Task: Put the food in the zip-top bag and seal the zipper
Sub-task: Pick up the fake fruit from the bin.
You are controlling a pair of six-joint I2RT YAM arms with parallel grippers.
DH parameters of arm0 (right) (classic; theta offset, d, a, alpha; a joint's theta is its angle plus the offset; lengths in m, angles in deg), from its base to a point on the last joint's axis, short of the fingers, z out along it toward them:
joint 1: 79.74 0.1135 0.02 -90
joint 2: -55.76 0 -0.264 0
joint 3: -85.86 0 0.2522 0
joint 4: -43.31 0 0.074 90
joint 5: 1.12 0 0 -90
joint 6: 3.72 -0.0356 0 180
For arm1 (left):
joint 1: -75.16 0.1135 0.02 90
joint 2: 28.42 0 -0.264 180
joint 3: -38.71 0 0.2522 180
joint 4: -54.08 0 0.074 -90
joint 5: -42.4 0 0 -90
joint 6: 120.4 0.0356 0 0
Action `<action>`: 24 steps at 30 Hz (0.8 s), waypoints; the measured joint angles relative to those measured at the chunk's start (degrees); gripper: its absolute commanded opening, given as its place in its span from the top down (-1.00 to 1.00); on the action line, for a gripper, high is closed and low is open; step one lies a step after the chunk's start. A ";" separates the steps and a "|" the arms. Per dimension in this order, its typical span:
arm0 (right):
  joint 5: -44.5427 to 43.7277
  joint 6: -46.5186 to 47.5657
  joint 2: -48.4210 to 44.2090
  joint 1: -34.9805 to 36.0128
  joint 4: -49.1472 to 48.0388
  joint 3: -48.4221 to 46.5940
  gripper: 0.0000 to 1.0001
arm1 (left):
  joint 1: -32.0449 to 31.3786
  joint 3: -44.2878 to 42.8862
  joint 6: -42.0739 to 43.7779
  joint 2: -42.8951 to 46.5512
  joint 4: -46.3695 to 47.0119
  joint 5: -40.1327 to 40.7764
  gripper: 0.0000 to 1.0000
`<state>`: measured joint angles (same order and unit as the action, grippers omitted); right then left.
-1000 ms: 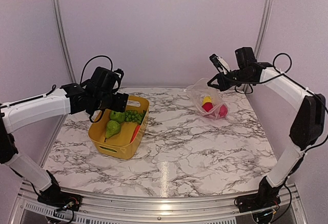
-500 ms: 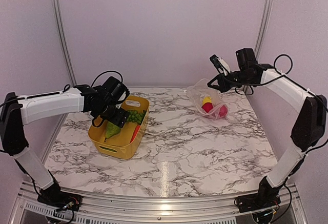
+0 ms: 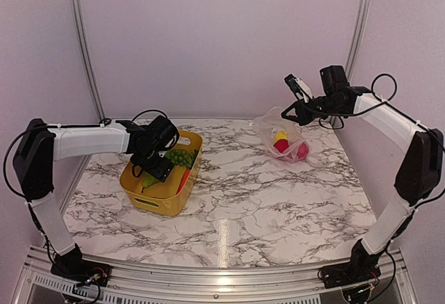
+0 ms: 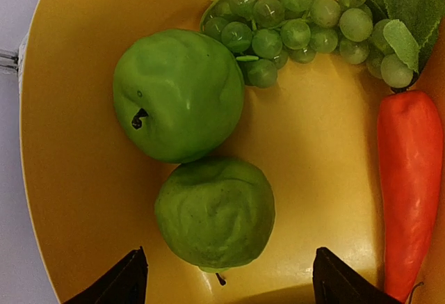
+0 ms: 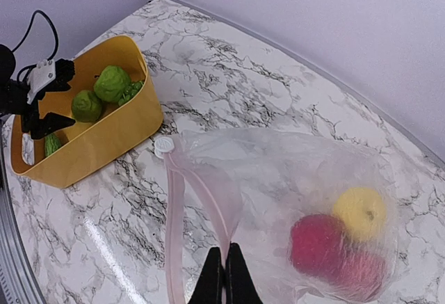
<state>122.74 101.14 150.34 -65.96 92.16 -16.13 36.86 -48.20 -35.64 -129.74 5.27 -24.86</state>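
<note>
My left gripper is down inside the yellow bin and stands open. Its fingers flank a green pear without touching it. Beside the pear lie a green apple, green grapes and a red-orange pepper. My right gripper is shut on the pink mouth edge of the zip-top bag, holding it up above the table. The zipper hangs open, its white slider at one end. A yellow fruit and red fruits lie inside the bag.
The yellow bin stands at the left of the marble table, the bag at the back right. Purple walls and metal posts enclose the table's back and sides.
My left arm has swung forward and lowered its open gripper into the bin over the green pear. The right arm and the bag have not moved.
</note>
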 measured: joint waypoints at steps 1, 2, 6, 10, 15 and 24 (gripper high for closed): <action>0.07 0.00 0.00 0.00 0.02 0.00 1.00 | 0.00 -0.02 -0.28 -0.35 -0.04 0.35 -0.75; 0.11 0.00 0.00 0.00 0.00 0.00 1.00 | 0.02 -0.04 -0.46 -0.74 -0.09 0.66 -0.76; 0.15 0.00 0.02 0.00 0.00 0.00 1.00 | 0.02 -0.09 -1.01 -2.84 -0.20 1.77 -0.76; 0.17 0.00 0.09 0.02 0.02 0.00 1.00 | 0.00 -0.50 -1.27 -4.76 -0.24 3.02 -0.76; 0.17 0.00 0.15 0.17 0.00 0.00 1.00 | 0.07 -1.53 -1.49 -7.04 -0.11 6.01 -0.76; 0.17 0.02 0.15 0.20 0.00 0.00 1.00 | 0.07 -2.12 -2.08 -9.77 1.18 9.14 -0.57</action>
<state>122.92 101.16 150.49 -65.76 92.16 -16.13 36.92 -50.32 -37.72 -139.51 6.45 -15.72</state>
